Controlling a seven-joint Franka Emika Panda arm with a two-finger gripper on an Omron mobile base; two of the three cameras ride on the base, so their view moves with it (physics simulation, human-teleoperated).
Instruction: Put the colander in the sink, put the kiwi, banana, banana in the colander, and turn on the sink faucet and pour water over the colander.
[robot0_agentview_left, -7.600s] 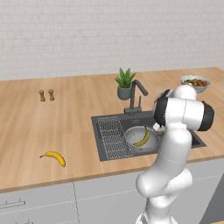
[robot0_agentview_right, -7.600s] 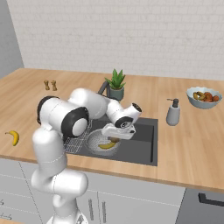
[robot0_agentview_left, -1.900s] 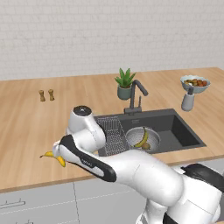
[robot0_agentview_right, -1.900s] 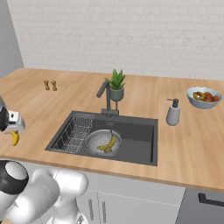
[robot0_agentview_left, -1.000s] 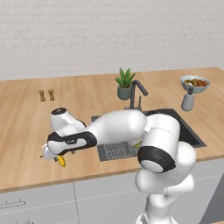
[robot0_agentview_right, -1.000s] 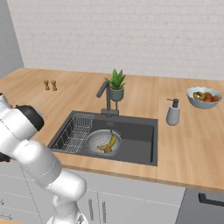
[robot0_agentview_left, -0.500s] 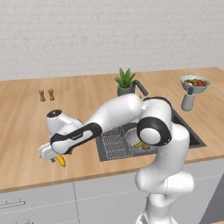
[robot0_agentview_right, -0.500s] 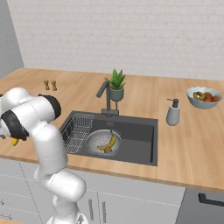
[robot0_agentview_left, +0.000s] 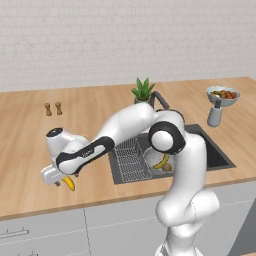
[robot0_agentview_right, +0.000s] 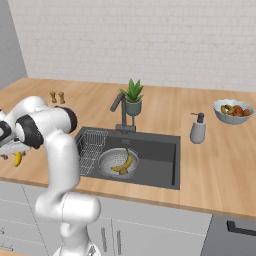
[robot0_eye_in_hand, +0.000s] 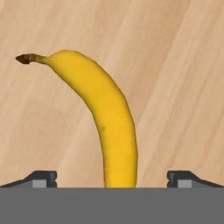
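Straddling the loose banana (robot0_eye_in_hand: 109, 127) on the wooden tabletop (robot0_eye_in_hand: 175, 65), the end effector (robot0_eye_in_hand: 112, 177) stands spread wide, gripping nothing.

Its fingertips (robot0_eye_in_hand: 41, 178) flank the fruit on both sides without visible contact; the banana's dark stem points away from the hand. Well apart to the right, the colander (robot0_agentview_right: 116, 162) sits in the sink (robot0_agentview_right: 160, 155), holding the second banana (robot0_agentview_right: 124, 164) and the kiwi (robot0_agentview_right: 123, 171). Behind the basin rises the sink faucet (robot0_agentview_right: 120, 111).
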